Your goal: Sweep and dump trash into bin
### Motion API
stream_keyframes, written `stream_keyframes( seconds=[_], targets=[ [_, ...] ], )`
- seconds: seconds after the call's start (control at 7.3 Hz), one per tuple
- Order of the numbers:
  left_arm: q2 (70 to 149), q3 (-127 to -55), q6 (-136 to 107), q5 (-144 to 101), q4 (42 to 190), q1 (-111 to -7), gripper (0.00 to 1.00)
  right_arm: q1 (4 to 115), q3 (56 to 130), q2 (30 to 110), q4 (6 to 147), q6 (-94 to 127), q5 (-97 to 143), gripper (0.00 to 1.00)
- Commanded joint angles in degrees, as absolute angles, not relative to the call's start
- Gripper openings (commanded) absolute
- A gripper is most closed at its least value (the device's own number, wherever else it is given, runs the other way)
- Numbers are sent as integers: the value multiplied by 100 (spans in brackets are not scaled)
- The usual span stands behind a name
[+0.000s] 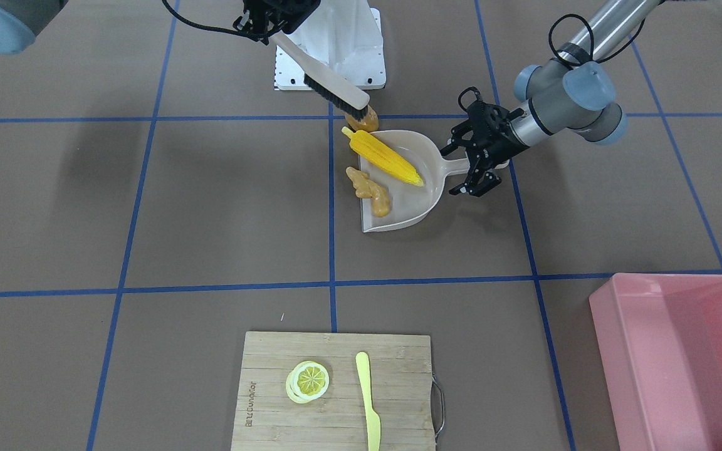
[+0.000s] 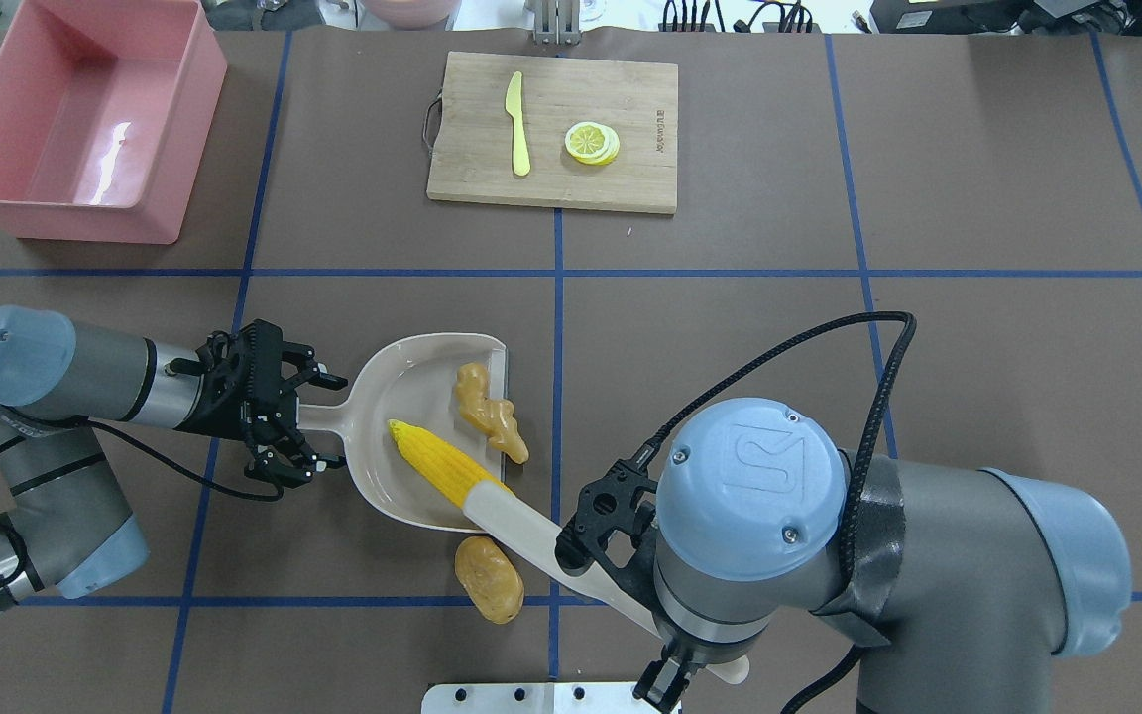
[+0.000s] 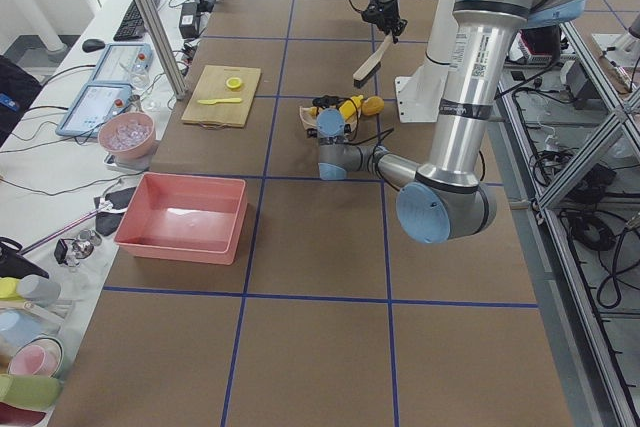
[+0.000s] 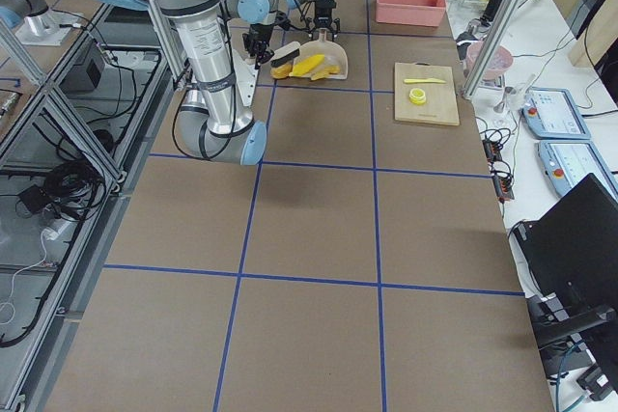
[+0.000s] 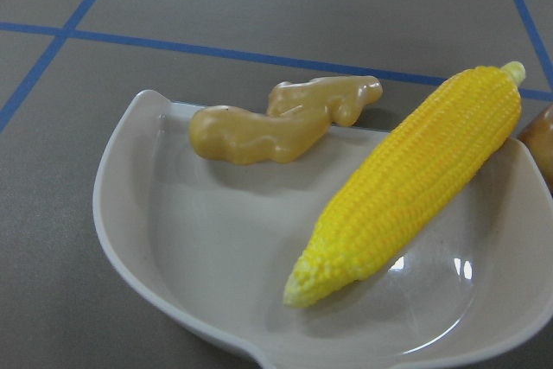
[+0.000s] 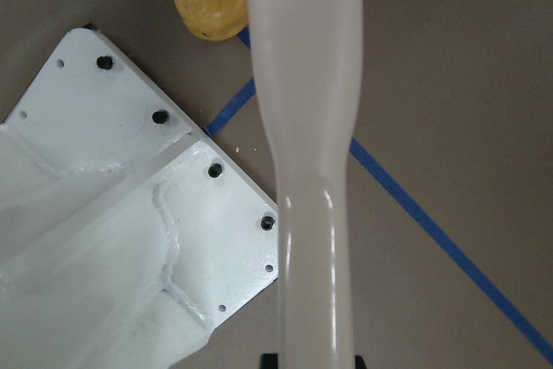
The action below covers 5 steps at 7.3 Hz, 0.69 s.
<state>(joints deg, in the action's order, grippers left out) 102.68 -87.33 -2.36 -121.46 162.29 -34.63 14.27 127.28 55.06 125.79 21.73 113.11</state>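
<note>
- The corn cob (image 1: pixel 386 158) lies slantwise in the beige dustpan (image 1: pixel 408 203), centre of the front-facing view.
- The ginger root (image 1: pixel 370 191) straddles the pan's open lip, only partly in.
- The potato (image 1: pixel 363 120) sits on the table outside the pan's upper corner, just under the bristles of the brush (image 1: pixel 334 94).
- The right gripper (image 1: pixel 267 31) is clamped on the brush handle.
- The left gripper (image 1: pixel 461 168) straddles the pan handle, jaws apart.
- Sweeping looks unfinished. The potato needs pushing round to the lip, and the ginger nudged deeper.
- The handle must then be gripped to carry the pan to the pink bin (image 1: pixel 668 279), lower right.
</note>
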Motion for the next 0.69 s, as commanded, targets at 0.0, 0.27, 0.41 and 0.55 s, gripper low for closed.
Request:
stream_keyframes(
  seconds=[0.0,0.27,0.41,0.55],
  targets=[
    [10257,-8754,-211,-12146,16233,-3463,73,1511,12605,5537,12603,388,11006,0],
    [10239,-8763,-185,-12146,16251,-3463,47,1608,12333,5493,12577,-567,10978,0],
    [10222,-8763,-176,-12146,16251,-3463,41,1608,12122,5476,12560,-1128,10978,0],
    [10222,-8771,-176,-12146,16242,-3463,35,1617,11981,5467,12533,-1273,10995,0]
  ],
)
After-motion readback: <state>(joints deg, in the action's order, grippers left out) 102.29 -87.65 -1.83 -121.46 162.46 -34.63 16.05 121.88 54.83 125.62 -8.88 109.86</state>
